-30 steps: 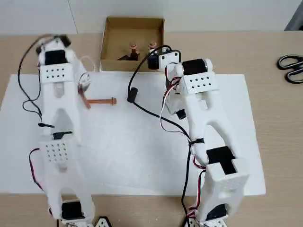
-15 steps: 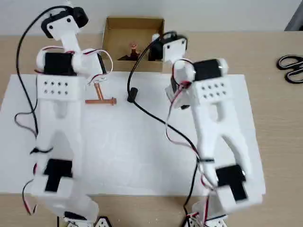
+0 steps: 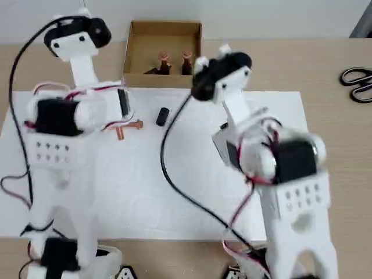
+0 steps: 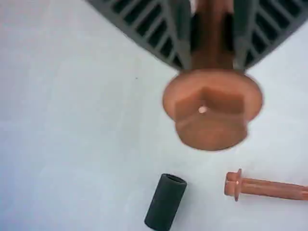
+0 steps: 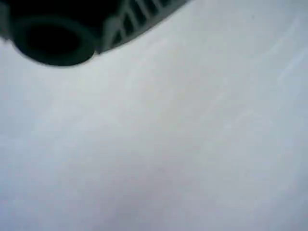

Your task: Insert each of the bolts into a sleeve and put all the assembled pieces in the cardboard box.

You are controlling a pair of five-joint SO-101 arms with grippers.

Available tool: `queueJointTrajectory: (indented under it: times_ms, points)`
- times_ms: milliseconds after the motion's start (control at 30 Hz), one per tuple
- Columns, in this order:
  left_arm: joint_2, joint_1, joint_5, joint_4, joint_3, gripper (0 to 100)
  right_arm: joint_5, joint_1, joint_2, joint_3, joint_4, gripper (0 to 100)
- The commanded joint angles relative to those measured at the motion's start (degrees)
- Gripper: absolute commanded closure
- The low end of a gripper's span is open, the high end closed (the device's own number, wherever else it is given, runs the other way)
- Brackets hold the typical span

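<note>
My left gripper (image 4: pixel 211 43) is shut on an orange bolt (image 4: pixel 211 108) whose head points down at the white sheet. In the high view this held bolt (image 3: pixel 120 133) pokes out beside the left arm. A second bolt (image 3: pixel 135 124) (image 4: pixel 264 187) lies flat on the sheet next to it. A loose black sleeve (image 3: pixel 163 116) (image 4: pixel 166 202) lies just beyond that. My right gripper (image 5: pixel 53 24) is shut on another black sleeve (image 5: pixel 53 48), held over bare sheet. The cardboard box (image 3: pixel 135 52) at the back holds two assembled pieces (image 3: pixel 164 61) (image 3: pixel 186 60), both standing upright, and another dark piece lying beside them.
The white sheet (image 3: pixel 174 186) covers the middle of the wooden table. Scissors (image 3: pixel 357 81) lie at the far right edge. Both arms stand tall over the sheet, and a black cable (image 3: pixel 174 174) hangs from the right arm across it.
Both arms have risen and drawn back from the box towards the front. The left gripper carried its bolt with it, past the lying bolt. The loose sleeve and lying bolt have not moved.
</note>
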Motion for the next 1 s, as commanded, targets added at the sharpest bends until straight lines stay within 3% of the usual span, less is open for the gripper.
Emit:
queueJointTrajectory:
  times_ms: [0, 233, 433, 667, 833, 967]
  points:
    - [-6.5, 0.4, -1.9, -1.3, 4.2, 99, 0.3, 0.2, -10.7, 10.4, -9.2, 99.4]
    - [-13.5, 0.4, -2.1, -9.9, 17.1, 99, 0.4, 0.0, -22.7, 44.0, -36.1, 99.5]
    - [-17.9, 0.4, -2.1, -19.0, 27.2, 99, -3.9, -1.8, -30.8, 62.1, -53.3, 99.5]
    - [-23.3, 0.5, -2.0, -29.7, 39.0, 99, -15.6, -5.0, -42.9, 77.9, -62.5, 99.5]
    - [-27.0, 1.8, -1.8, -37.0, 45.6, 99, -16.7, -7.3, -52.2, 85.8, -63.1, 99.5]
    - [-30.6, 9.1, -1.8, -40.3, 50.9, 99, -16.6, -11.2, -60.9, 91.4, -63.2, 99.5]
